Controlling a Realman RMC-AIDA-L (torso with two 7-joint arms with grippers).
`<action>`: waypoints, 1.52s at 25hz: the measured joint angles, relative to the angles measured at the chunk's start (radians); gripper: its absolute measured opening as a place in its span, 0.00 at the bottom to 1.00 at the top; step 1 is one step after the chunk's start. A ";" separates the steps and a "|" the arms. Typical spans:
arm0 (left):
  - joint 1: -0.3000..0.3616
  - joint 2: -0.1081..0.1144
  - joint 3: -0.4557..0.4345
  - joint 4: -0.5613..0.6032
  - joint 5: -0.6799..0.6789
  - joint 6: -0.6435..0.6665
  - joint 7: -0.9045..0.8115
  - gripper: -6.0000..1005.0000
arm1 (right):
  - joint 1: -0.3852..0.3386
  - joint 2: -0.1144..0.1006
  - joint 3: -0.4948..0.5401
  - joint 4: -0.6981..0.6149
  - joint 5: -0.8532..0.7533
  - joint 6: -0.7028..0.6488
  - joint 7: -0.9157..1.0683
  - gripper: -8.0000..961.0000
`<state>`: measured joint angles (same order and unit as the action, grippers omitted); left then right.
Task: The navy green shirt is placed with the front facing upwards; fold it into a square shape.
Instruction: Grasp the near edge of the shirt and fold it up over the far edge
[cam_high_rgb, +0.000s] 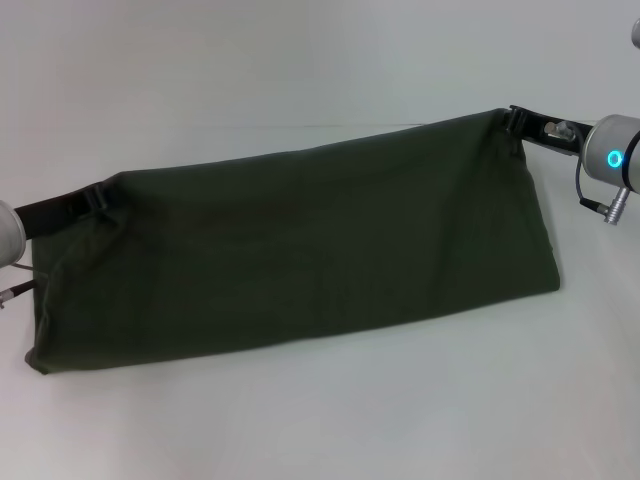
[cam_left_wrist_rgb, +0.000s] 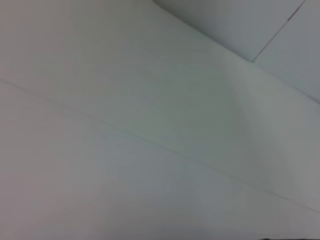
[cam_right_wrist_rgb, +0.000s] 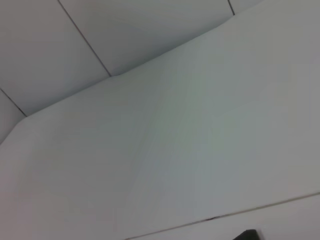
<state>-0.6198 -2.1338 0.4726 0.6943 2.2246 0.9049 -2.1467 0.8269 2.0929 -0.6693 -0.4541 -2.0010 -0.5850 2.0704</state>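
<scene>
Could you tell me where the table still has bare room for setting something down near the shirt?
Bare table runs along the navy green shirt's near edge, and beyond its far edge. The shirt's ends are crowded: left gripper and right gripper grip them.

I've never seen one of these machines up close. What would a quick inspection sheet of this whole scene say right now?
Surface: white table, plain.
Job's things: navy green shirt, folded into a long band, held up along its top edge at both ends, lower edge on the table; no lettering showing.
Clutter: nothing seen.
Grippers: left gripper shut on the shirt's left top corner; right gripper shut on the right top corner.
Cables: dark cable looping by the right wrist.
Surroundings: wrist views show only white panels with seams.
</scene>
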 joint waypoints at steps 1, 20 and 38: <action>0.000 -0.001 0.000 0.000 0.000 -0.009 0.001 0.10 | 0.000 0.000 -0.001 0.000 0.001 0.002 -0.001 0.12; 0.000 -0.025 0.000 0.001 0.004 -0.079 0.000 0.11 | 0.004 0.001 -0.041 0.031 0.114 0.035 -0.089 0.14; 0.035 -0.024 -0.004 0.009 -0.050 -0.074 0.000 0.12 | 0.047 0.004 -0.055 0.054 0.114 0.056 -0.139 0.16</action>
<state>-0.5847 -2.1581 0.4691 0.7036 2.1742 0.8311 -2.1468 0.8744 2.0967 -0.7242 -0.4002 -1.8866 -0.5290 1.9316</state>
